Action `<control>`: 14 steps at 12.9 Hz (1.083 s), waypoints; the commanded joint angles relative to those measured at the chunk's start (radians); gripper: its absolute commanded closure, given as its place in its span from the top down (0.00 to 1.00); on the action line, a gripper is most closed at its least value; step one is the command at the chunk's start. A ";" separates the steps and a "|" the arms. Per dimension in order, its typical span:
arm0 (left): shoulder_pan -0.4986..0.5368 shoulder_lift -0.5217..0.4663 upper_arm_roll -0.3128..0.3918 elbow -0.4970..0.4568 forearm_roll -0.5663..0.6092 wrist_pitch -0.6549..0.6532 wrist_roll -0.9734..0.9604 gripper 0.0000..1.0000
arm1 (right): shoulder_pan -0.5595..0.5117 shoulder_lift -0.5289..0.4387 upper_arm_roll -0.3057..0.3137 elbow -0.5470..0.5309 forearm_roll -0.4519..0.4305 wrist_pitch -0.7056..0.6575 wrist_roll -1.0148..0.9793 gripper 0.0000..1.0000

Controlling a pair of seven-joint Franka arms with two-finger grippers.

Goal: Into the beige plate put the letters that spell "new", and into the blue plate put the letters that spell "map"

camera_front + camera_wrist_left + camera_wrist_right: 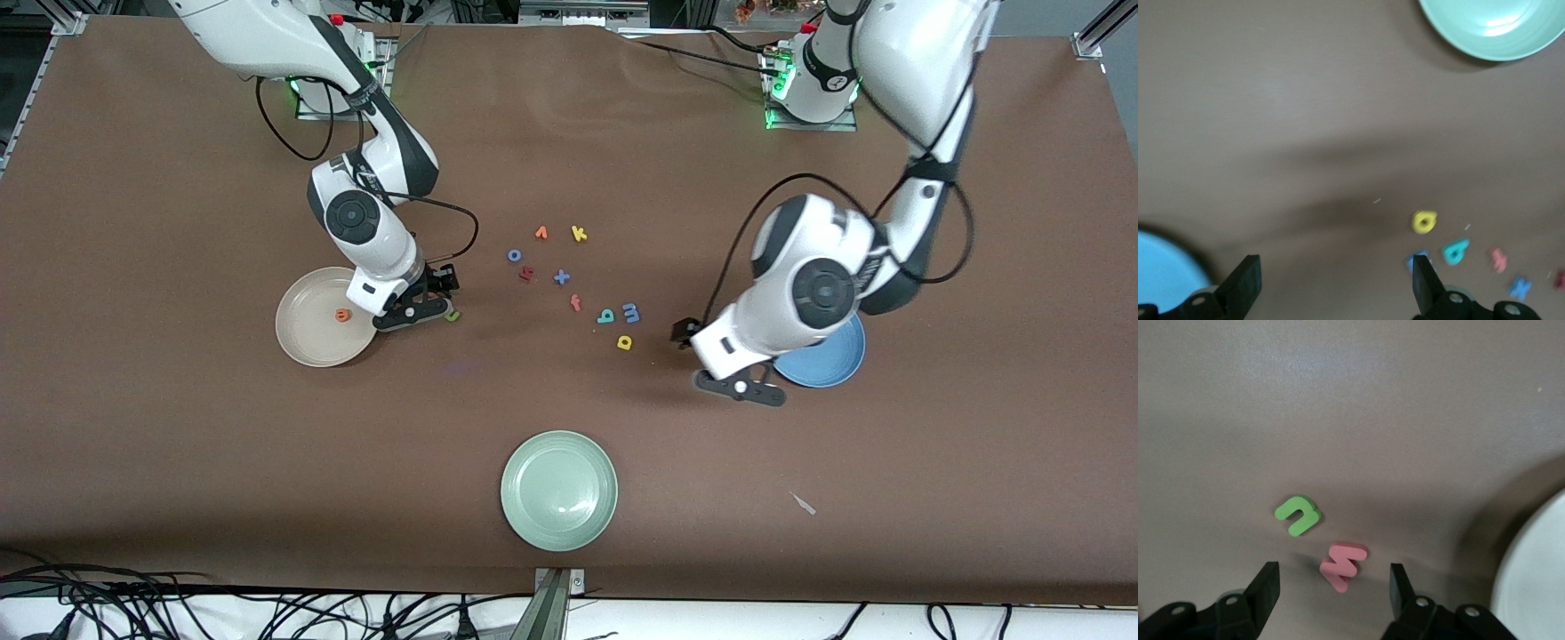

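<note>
Fingers of both grippers stand apart, holding nothing. The right gripper [425, 307] is low beside the beige plate [307, 342], over the w [1343, 566], with the n [1298, 515] just beside. The e [342, 315] lies in that plate. The left gripper [747, 387] is moving beside the blue plate [836, 363]; m [630, 311], a [606, 316] and p [625, 341] lie near it on the table.

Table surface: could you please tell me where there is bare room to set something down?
Bare cloth lies between the pale green plate and the beige plate, and along the table's ends. It is crowded at the letter cluster mid-table, between the two arms.
</note>
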 commanded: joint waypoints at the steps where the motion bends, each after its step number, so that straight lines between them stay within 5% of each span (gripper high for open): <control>1: -0.097 0.096 0.016 0.045 -0.007 0.121 -0.117 0.94 | -0.005 0.012 0.004 -0.012 -0.017 0.036 0.010 0.75; 5: -0.153 0.147 0.016 -0.010 0.072 0.228 -0.139 0.81 | -0.006 0.028 0.004 -0.041 -0.019 0.093 0.010 0.73; 11: -0.192 0.181 0.015 -0.050 0.111 0.222 -0.162 0.77 | -0.011 0.031 0.000 -0.047 -0.033 0.104 -0.002 0.44; 13: -0.194 0.183 0.015 -0.050 0.112 0.223 -0.160 0.59 | -0.012 0.029 0.000 -0.047 -0.033 0.099 -0.004 0.22; 14: -0.190 0.183 0.015 -0.049 0.112 0.223 -0.149 0.43 | -0.015 0.020 -0.002 -0.047 -0.033 0.089 -0.010 0.20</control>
